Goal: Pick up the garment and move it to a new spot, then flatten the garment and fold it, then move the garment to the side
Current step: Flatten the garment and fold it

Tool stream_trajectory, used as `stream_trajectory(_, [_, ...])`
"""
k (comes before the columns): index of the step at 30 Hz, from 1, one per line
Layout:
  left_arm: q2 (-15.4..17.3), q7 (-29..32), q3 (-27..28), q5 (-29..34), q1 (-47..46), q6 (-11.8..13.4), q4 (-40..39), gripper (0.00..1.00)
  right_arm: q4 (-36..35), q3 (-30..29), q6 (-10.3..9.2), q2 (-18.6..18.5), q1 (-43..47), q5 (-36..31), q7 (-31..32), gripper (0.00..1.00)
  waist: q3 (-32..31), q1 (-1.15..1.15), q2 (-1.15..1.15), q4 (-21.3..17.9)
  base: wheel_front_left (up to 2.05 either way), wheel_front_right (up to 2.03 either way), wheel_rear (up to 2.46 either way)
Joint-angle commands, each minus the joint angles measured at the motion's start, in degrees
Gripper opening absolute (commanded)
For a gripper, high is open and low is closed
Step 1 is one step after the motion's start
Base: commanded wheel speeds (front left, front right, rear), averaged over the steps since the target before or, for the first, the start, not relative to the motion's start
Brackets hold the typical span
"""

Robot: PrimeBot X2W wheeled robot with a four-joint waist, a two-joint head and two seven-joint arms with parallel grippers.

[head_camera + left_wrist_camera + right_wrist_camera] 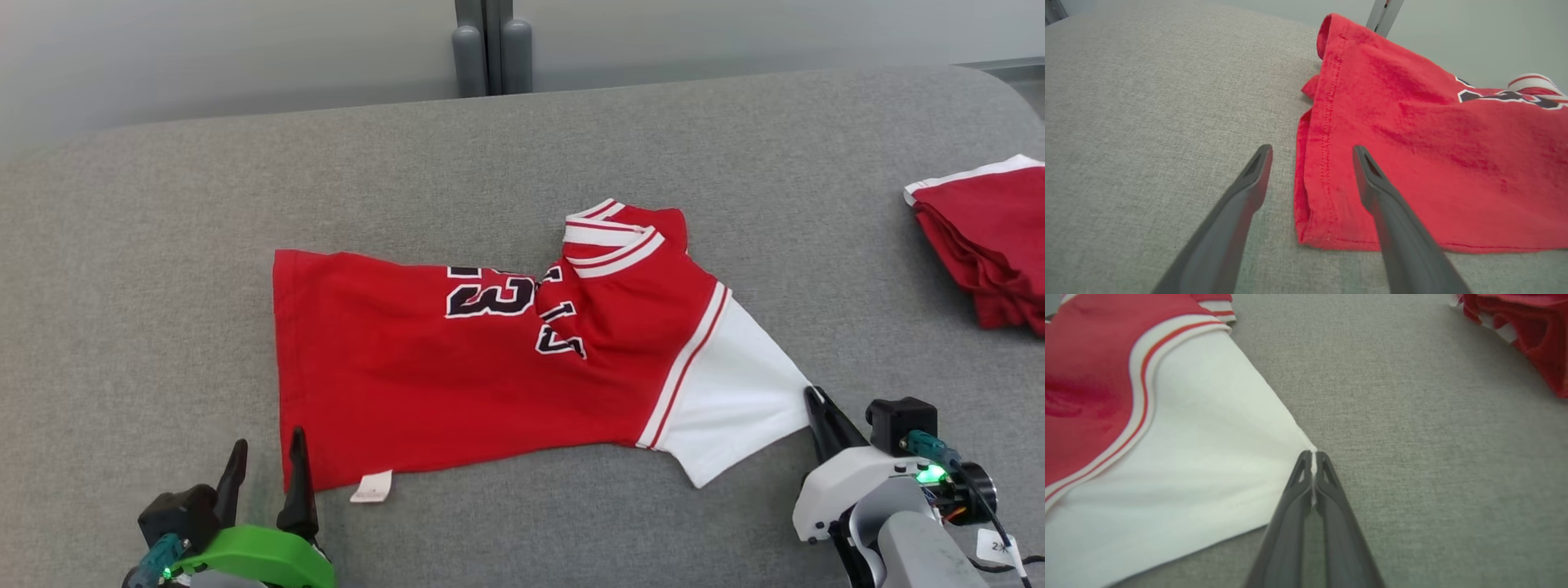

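The garment is a red jersey with white sleeves and dark numbers, lying crumpled at the collar on the grey cushioned surface. My right gripper is shut on the corner of its white sleeve; in the right wrist view the fingertips pinch a thin edge of white cloth. My left gripper stands open at the jersey's lower left corner. In the left wrist view one finger lies over the red hem and the other over bare grey fabric.
A second red garment with white trim lies bunched at the right edge of the surface. A white tag sticks out from the jersey's near hem. Grey posts stand behind the far edge.
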Motion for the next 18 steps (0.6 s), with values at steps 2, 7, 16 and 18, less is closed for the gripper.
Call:
stream_trajectory(2, [0.0,0.0,-0.8,-1.0,0.8,-0.3,0.5,1.00,-0.8,-1.6,-0.14,-0.4,1.7,-1.3,0.0,0.00,-0.5,0.00,0.00,-1.0,0.00,0.00,0.00])
stream_trajectory(7, [-0.2,0.0,-3.4,-3.2,1.6,-0.3,2.6,1.00,-2.2,-3.0,-0.13,-0.4,2.8,-2.1,0.0,0.00,-0.3,0.00,0.00,-2.2,0.00,0.00,0.00])
stream_trajectory(16, [0.5,0.2,-7.6,-6.7,0.0,-0.3,10.5,0.84,-4.3,-2.5,-0.13,-0.4,2.2,-1.9,0.0,0.00,0.2,0.00,0.00,-3.3,0.00,0.00,0.00])
stream_trajectory(18, [0.6,0.3,-8.0,-7.0,-0.1,-0.3,11.3,0.45,-4.7,-2.4,-0.13,-0.4,2.0,-1.8,0.0,0.00,0.0,0.00,0.00,-3.3,0.00,0.00,0.00])
